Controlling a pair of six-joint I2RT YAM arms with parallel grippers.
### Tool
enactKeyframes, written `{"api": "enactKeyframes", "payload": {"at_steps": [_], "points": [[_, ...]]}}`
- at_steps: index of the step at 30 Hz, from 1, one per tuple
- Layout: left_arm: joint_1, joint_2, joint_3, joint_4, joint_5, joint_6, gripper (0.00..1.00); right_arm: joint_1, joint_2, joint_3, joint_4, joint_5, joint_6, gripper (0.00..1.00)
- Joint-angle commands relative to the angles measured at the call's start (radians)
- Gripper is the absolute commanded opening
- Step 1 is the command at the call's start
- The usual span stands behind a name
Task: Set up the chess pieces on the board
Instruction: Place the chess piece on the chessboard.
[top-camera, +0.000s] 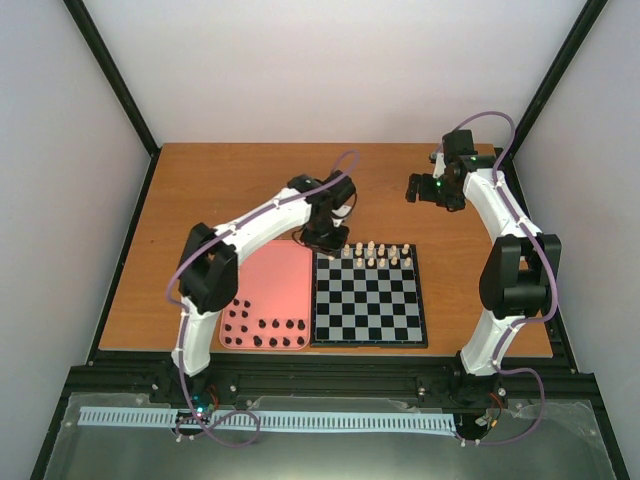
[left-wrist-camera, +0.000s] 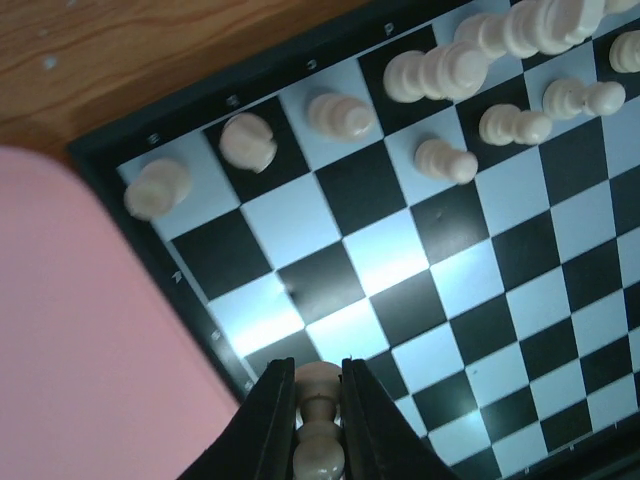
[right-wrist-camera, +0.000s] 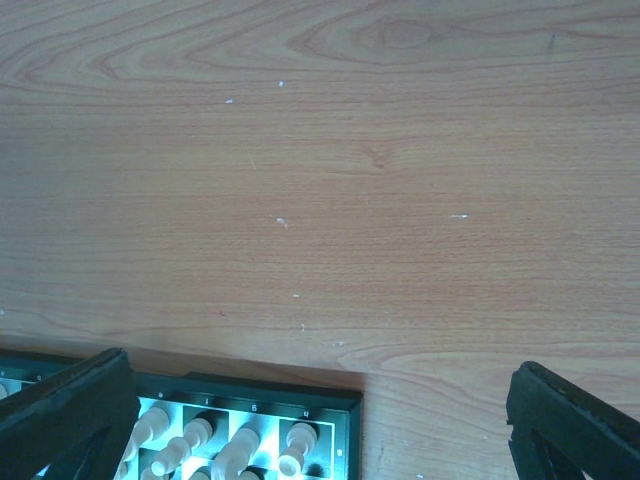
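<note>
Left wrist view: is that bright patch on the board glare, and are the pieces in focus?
Left wrist: yes, glare washes out squares on the board; the far cream pieces look soft, and the held piece in the left hand is blurred. Top external: evenly lit, no such patch.

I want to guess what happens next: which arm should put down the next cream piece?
Left. The left pincer holds a cream piece over the board. The right pincer is open and empty, over the table beyond the board.
</note>
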Motion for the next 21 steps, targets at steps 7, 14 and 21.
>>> {"api": "enactKeyframes", "payload": {"at_steps": [7, 14, 21], "points": [[-0.049, 0.196, 0.250, -0.052, -0.035, 0.046, 0.08, -0.005, 0.015, 0.031, -0.003, 0.036, -0.019, 1.00], [-0.073, 0.276, 0.321, -0.067, -0.031, 0.058, 0.09, -0.006, 0.026, 0.043, -0.005, 0.036, -0.020, 1.00], [-0.083, 0.297, 0.301, -0.065, -0.019, 0.071, 0.11, -0.006, 0.033, 0.044, -0.002, 0.037, -0.020, 1.00]]}}
